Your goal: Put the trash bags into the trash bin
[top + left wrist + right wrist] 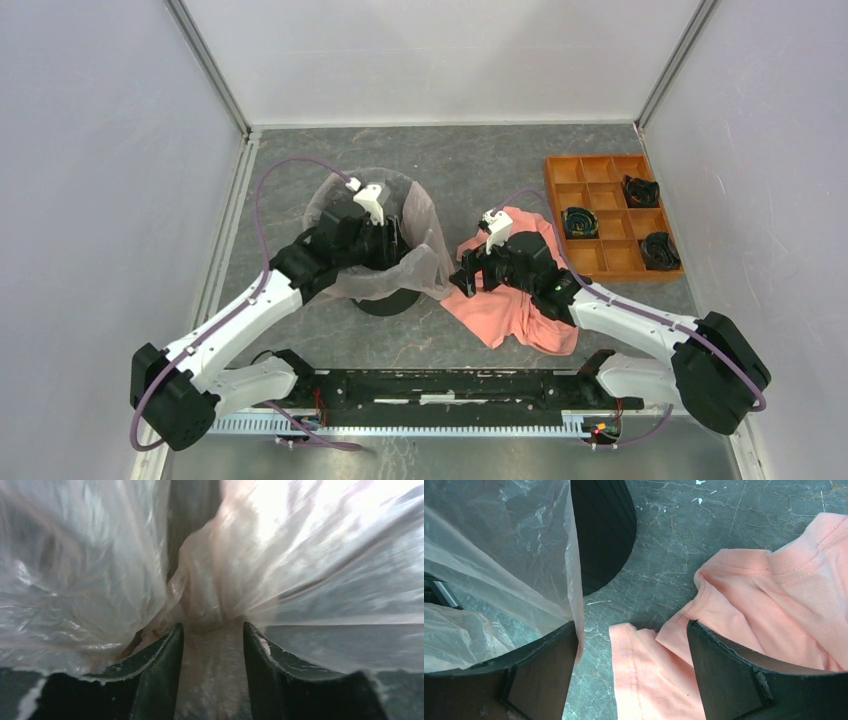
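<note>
Left gripper [212, 630] inside trash bin [392, 300], jaws half-open and opening, not gripping the trash bag [310, 555] | right gripper [631, 625] beside bin, wide open, empty, over coral cloth [774, 605] | bag mostly in bin, skirt overhanging rim; seating remains

From above and behind the arm bases [440, 388] we look down on the whole table [470, 160], with the left arm [240, 315] at the left and the orange tray [605, 258] at the far right. Our left wrist view sits very close, facing along its own fingers [155, 675] into the folds of the trash bags [310, 555], which fill almost the entire picture. Our right wrist view looks steeply down at the tabletop from near, sharing with the top view the trash bin [599, 530], the bag's outer side and the coral cloth [774, 595].
</note>
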You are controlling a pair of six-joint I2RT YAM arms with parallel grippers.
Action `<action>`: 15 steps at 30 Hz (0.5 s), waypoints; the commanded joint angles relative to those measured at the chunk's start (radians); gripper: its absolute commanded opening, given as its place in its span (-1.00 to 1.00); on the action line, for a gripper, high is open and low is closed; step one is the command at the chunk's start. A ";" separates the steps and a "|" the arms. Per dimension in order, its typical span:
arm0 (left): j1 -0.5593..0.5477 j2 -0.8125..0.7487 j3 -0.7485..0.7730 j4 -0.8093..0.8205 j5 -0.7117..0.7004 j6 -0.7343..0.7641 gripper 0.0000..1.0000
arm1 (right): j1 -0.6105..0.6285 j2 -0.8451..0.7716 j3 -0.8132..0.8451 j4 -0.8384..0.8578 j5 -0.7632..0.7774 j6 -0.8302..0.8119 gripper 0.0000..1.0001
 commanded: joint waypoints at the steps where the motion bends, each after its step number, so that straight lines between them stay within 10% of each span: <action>1: -0.002 -0.026 0.190 -0.094 -0.055 0.026 0.15 | -0.004 -0.022 0.030 0.021 0.007 -0.010 0.71; 15: 0.000 0.042 0.280 -0.119 -0.386 0.120 -0.21 | -0.003 -0.054 0.056 -0.006 0.017 -0.024 0.72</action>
